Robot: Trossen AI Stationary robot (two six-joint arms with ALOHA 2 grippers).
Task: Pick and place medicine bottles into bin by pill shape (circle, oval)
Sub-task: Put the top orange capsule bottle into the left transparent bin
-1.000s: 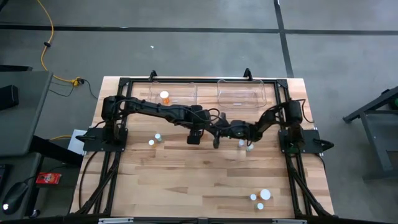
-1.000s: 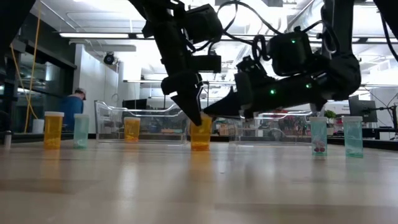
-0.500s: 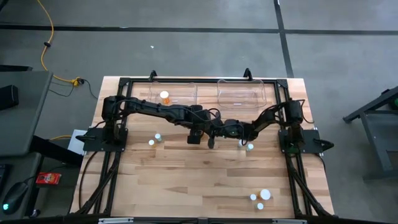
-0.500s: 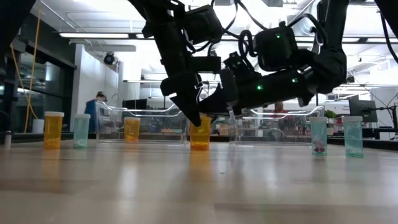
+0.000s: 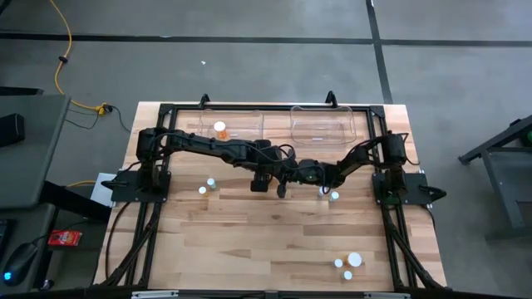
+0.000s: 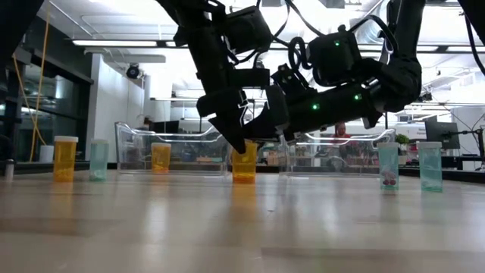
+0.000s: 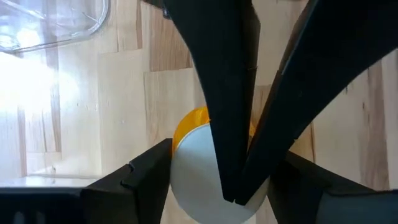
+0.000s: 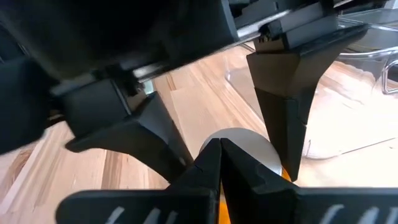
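Note:
An orange medicine bottle [image 6: 244, 168] with a white cap [image 7: 189, 180] stands upright on its base at the table's middle. My left gripper [image 7: 221, 180] points steeply down over it, open, one finger [image 7: 149, 177] on each side of the cap; whether they touch it I cannot tell. My right gripper [image 8: 219, 146] reaches in from the table's right, nearly level and shut, its tips at the cap. In the high view both grippers [image 5: 279, 186] hide the bottle. My right gripper lays its shut fingertips [image 7: 233, 190] on the top of the bottle's white cap [image 8: 242, 140]. They come nearly level from the table's right, between my left gripper's two fingers. The bottle stays upright with its base on the table.
Two clear bins [image 5: 231, 123] [image 5: 322, 123] stand at the far edge; the left one holds an orange bottle [image 5: 220, 129]. Two bottles [image 5: 202, 190] stand left of centre, two [image 5: 334, 196] just right of the grippers, three [image 5: 347, 266] near the front right corner.
My right gripper, still shut, has moved a little toward the table's left onto the orange bottle and has tipped its fingers more steeply down. The bottle has stayed where it was.

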